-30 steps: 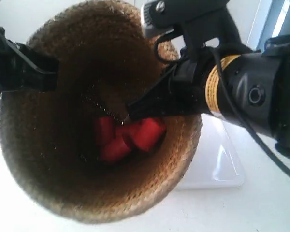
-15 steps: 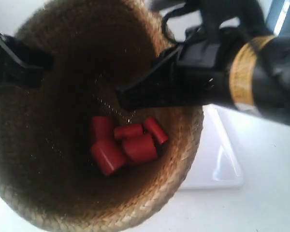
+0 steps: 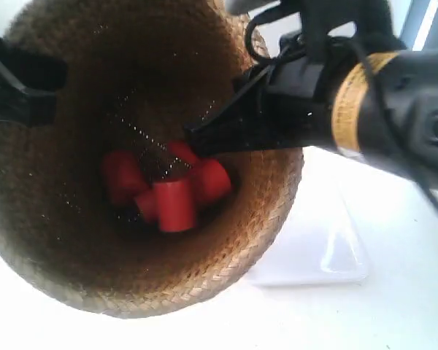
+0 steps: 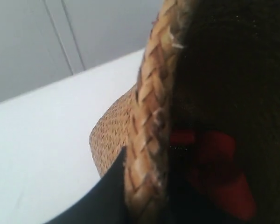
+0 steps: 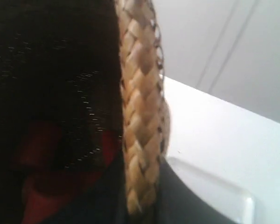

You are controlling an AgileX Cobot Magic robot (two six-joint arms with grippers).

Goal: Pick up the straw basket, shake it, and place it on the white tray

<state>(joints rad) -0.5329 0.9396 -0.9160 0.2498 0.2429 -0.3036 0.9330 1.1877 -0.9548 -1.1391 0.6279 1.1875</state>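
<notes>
The straw basket [image 3: 226,255] hangs in the air, close under the exterior camera, which looks down into its dark interior. Several red cylinders [image 3: 175,204] lie loose on its bottom. In the left wrist view my left gripper [image 4: 147,196] is shut on the braided rim [image 4: 151,116], one dark finger outside and one inside. My right gripper [image 5: 140,196] is shut on the opposite rim [image 5: 137,93] the same way. The white tray [image 3: 328,248] lies on the table below and beside the basket, half hidden by it. It also shows as the tray corner [image 5: 214,196] in the right wrist view.
The arm at the exterior view's right [image 3: 394,109], black with a yellow band, reaches over the tray. The arm at the exterior view's left [image 3: 22,87] holds the far rim. A white tabletop [image 3: 394,313] surrounds the tray. A pale wall [image 5: 233,46] stands behind.
The basket has shifted up and to the left in the exterior view. The red cylinders have tumbled to the left across its bottom. Both grippers keep their hold on the rim.
</notes>
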